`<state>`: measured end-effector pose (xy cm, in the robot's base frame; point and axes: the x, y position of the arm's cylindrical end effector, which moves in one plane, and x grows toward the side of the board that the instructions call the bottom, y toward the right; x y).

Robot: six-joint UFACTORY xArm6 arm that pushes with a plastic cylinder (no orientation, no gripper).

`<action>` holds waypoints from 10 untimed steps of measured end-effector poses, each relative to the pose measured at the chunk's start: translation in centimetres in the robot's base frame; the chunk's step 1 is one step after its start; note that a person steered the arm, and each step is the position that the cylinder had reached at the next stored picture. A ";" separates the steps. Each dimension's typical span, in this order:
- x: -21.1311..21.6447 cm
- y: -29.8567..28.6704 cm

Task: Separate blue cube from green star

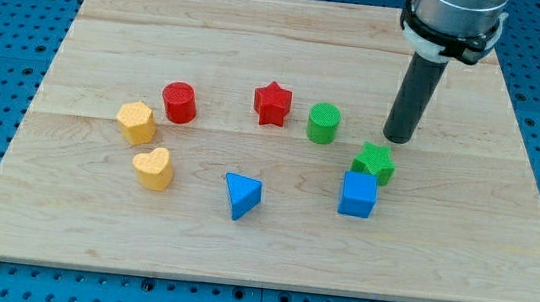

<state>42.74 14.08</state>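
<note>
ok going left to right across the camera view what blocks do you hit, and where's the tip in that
yellow hexagon → yellow heart → red cylinder → blue triangle → red star → green cylinder → blue cube → green star → my tip, just above and right of the green star.

Legible text, labels, brands, numbers, signs: none were found. The wooden board (291, 43), the coloured blocks upon it and the dark rod (414, 101) near its far right corner all carried no readable marking.
</note>
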 end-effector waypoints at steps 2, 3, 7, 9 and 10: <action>-4.1 -0.1; -1.5 -0.1; 16.7 8.5; 18.9 -8.8; 17.9 -19.4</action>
<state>60.65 -5.35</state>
